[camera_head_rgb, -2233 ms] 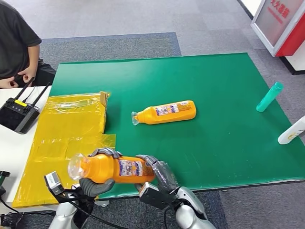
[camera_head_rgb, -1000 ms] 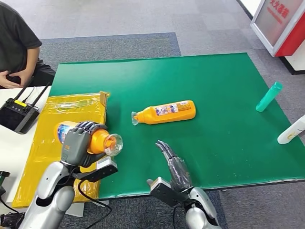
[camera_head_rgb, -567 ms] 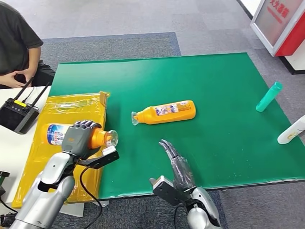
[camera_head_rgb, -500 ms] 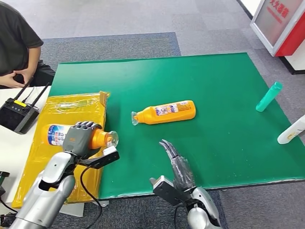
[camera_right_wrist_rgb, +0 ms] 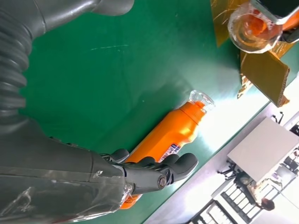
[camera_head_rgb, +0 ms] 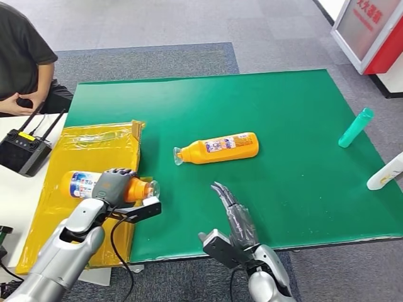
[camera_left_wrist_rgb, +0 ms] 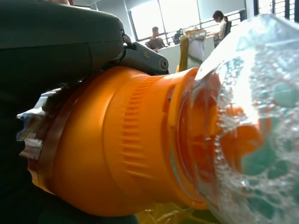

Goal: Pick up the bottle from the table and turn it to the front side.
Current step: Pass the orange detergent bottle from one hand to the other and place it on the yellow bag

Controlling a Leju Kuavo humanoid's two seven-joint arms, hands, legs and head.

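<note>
My left hand point(camera_head_rgb: 113, 184) grips an orange bottle point(camera_head_rgb: 82, 184) with a clear cap, held lying sideways low over the yellow-taped box point(camera_head_rgb: 80, 157), its cap pointing toward the green mat. In the left wrist view the bottle's orange neck point(camera_left_wrist_rgb: 123, 140) and clear cap point(camera_left_wrist_rgb: 253, 121) loom close in front of my hand point(camera_left_wrist_rgb: 53, 51). A second orange bottle point(camera_head_rgb: 218, 148) lies on its side in the middle of the green mat point(camera_head_rgb: 285, 126). My right hand point(camera_head_rgb: 235, 214) hovers open over the mat's near edge, fingers stretched toward that bottle point(camera_right_wrist_rgb: 169, 135); its fingers point(camera_right_wrist_rgb: 162, 170) hold nothing.
A teal bottle point(camera_head_rgb: 356, 128) and a white bottle point(camera_head_rgb: 385, 173) stand at the mat's right edge. A black remote controller point(camera_head_rgb: 24, 150) sits on the white table at left. A person in black point(camera_head_rgb: 21, 56) sits at the far left. A red and white stand point(camera_head_rgb: 371, 31) is at the back right.
My left hand took the bottle over from my right hand at the near edge, swung it left so its cap faces the mat, and lowered it over the yellow-taped box. My right hand let go and opened.
</note>
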